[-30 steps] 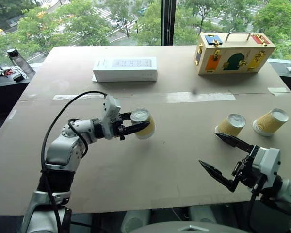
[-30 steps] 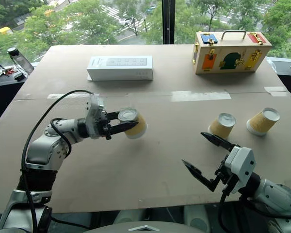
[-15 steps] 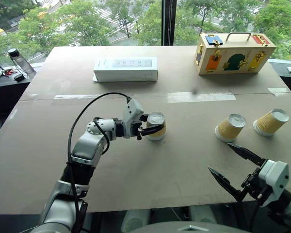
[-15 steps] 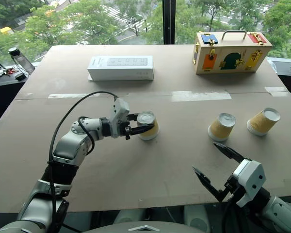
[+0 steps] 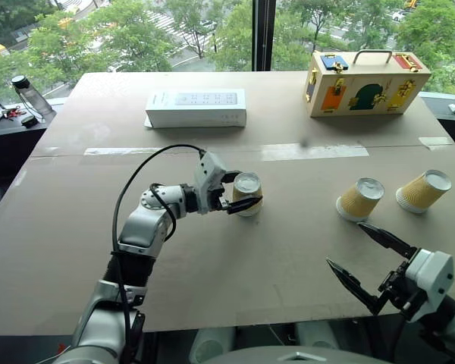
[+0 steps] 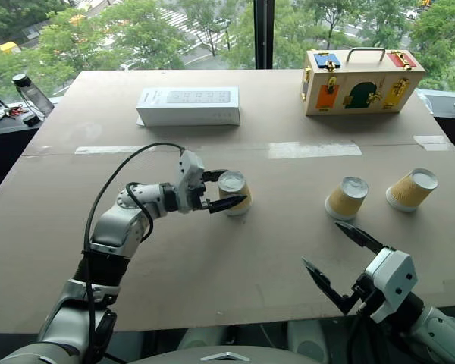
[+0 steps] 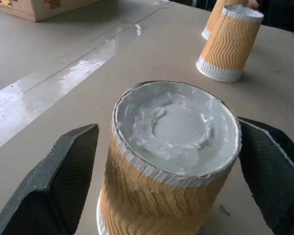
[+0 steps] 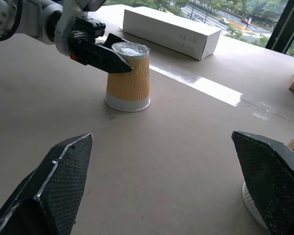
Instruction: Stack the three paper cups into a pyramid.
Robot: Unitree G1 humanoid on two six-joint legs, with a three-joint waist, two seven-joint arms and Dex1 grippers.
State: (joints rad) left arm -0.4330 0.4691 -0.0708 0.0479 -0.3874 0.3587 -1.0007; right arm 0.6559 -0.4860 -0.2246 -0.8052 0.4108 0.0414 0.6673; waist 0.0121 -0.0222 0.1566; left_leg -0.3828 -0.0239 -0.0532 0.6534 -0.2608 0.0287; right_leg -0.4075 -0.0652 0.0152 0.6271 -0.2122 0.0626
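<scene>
Although one cup (image 5: 247,192) stands upside down near the middle of the table (image 5: 212,273), no pyramid exists yet: in the left eye view the other two cups (image 5: 359,199) (image 5: 423,189) sit apart at about three o'clock from it, both upside down, so I judge two placements are left. At either side of the placed cup the left gripper (image 5: 243,192) has its black fingers spread and not pressing, while the right gripper (image 5: 364,262) hangs wide and empty at five o'clock. A white box (image 5: 196,108) lies at eleven o'clock and a wooden case (image 5: 362,82) at one o'clock. Seen from the left wrist, that cup shows wavy ribbed tan paper, a tapered wall and a dished, wrinkled white base, with a gap between it and each textured pad (image 7: 63,171). From the right wrist, its broad white rim sits flat on the smooth matte tabletop, with a glossy tape strip (image 8: 213,89) beyond.
</scene>
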